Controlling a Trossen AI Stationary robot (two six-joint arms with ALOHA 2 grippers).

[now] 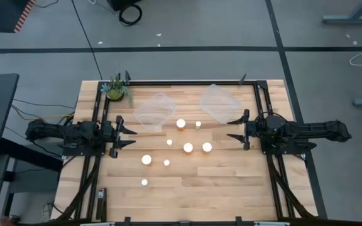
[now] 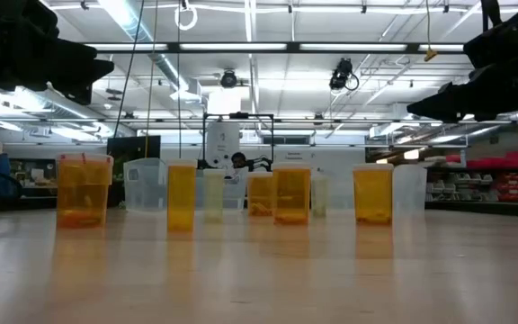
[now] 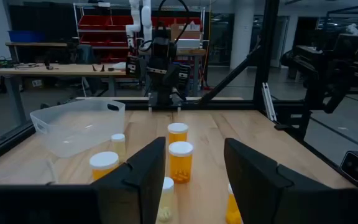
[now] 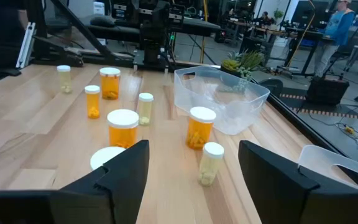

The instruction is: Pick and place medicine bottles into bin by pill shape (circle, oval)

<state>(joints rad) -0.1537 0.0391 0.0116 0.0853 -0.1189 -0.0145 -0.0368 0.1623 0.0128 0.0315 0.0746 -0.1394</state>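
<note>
Several medicine bottles with white caps stand upright on their bases in the middle of the wooden table. Some are wider with orange bodies (image 1: 188,147) and some are smaller and pale (image 1: 166,162). In the low view they stand in a loose row (image 2: 290,192). My left gripper (image 1: 127,132) waits open at the table's left side, pointing level toward the bottles (image 3: 180,160). My right gripper (image 1: 236,127) waits open at the right side, facing the bottles (image 4: 123,126). Neither gripper has anything between its fingers.
Two clear plastic bins lie at the far side of the table, one to the left (image 1: 153,112) and one to the right (image 1: 220,103). A small potted plant (image 1: 116,89) stands at the far left corner. A dark frame rail (image 1: 187,82) runs along the table's edges.
</note>
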